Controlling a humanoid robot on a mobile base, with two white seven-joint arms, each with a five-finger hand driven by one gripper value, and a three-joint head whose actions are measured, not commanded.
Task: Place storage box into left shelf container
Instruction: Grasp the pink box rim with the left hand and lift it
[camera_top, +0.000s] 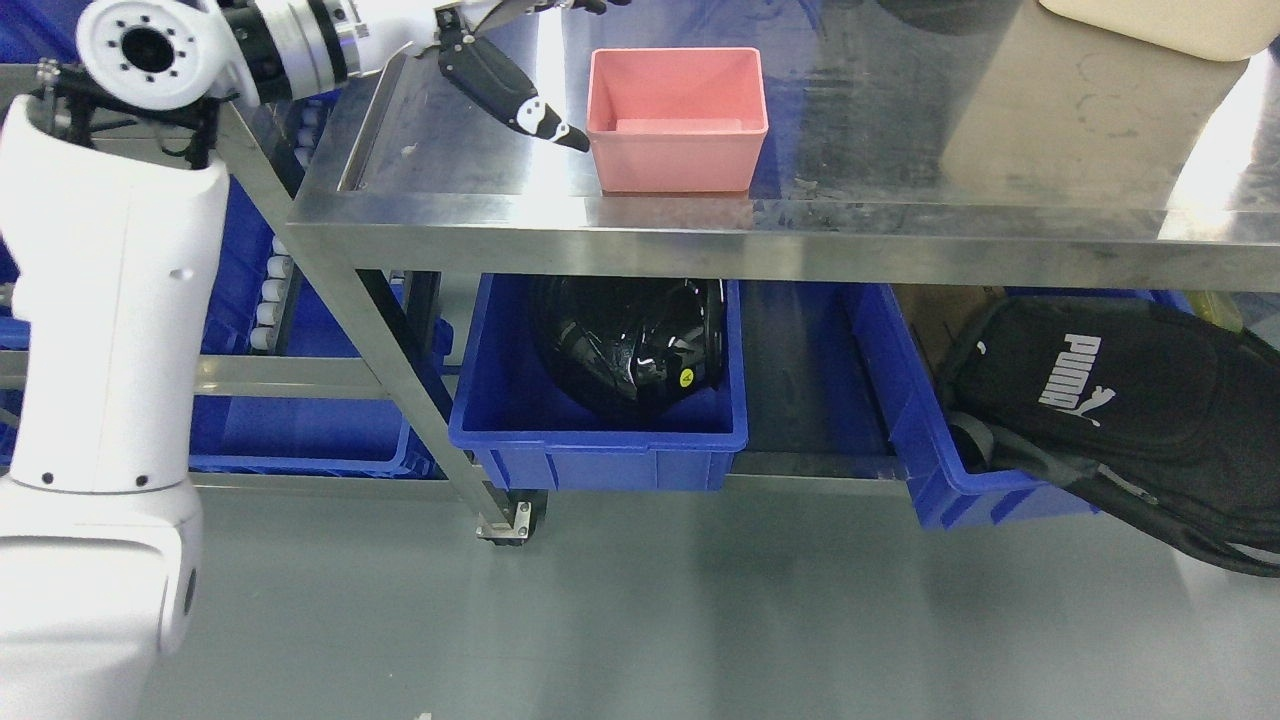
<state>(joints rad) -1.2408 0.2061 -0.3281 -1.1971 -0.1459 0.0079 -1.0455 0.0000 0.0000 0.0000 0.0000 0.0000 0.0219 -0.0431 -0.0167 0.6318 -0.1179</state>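
Note:
The pink storage box (677, 120) stands upright and empty on the steel table top (450, 190), near its front edge. My left arm comes in from the left, past the table's left end, and its hand (572, 72) is at the box's left side. One black finger (505, 88) points down to the box's lower left corner, its tip just about touching the wall. The other fingers are cut off at the top edge. The hand is spread and holds nothing. Blue shelf containers (300, 435) sit on a rack at the left, behind my arm.
Under the table a blue bin (600, 440) holds a shiny black helmet. A second blue bin (930, 440) at the right holds a black backpack (1110, 400). A beige box (1080, 100) stands at the table's back right. Grey floor lies in front.

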